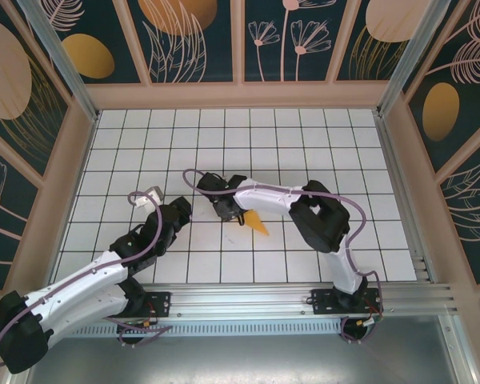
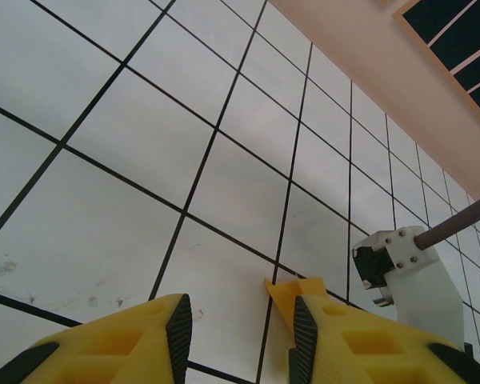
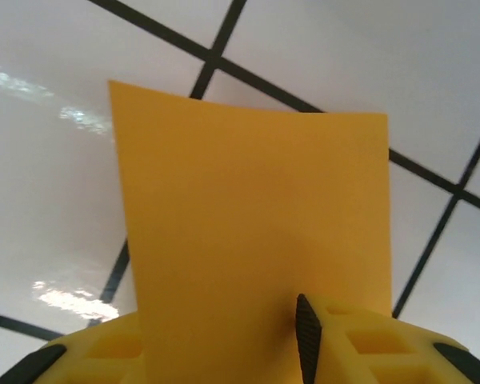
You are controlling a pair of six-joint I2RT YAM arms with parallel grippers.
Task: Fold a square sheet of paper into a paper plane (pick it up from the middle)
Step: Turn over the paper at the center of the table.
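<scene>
My right tool (image 1: 229,213) is opening at the orange paper (image 1: 258,223) near the middle of the top view. The paper juts from the tool toward the lower right as a narrow pointed wedge, over the white tiled bench (image 1: 304,144). I cannot tell whether its tip touches the tiles or hangs just clear of them.

In the right wrist view the paper (image 3: 256,232) stands up from between my fingers (image 3: 307,336) as one flat, plain face with a straight top edge. No crease shows on it.

My left tool (image 1: 181,210) sits just left of the right one, released. In the left wrist view its jaws stand apart around bare tile (image 2: 240,332). A small orange corner of the paper (image 2: 290,290) pokes up beside the right-hand finger, at lower centre of that frame.

I judge the pickup done and some folding made, since the paper reads as a wedge and not a square. How many folds it has I cannot tell. A finished dart with wings and a centre crease is not yet evident.
</scene>
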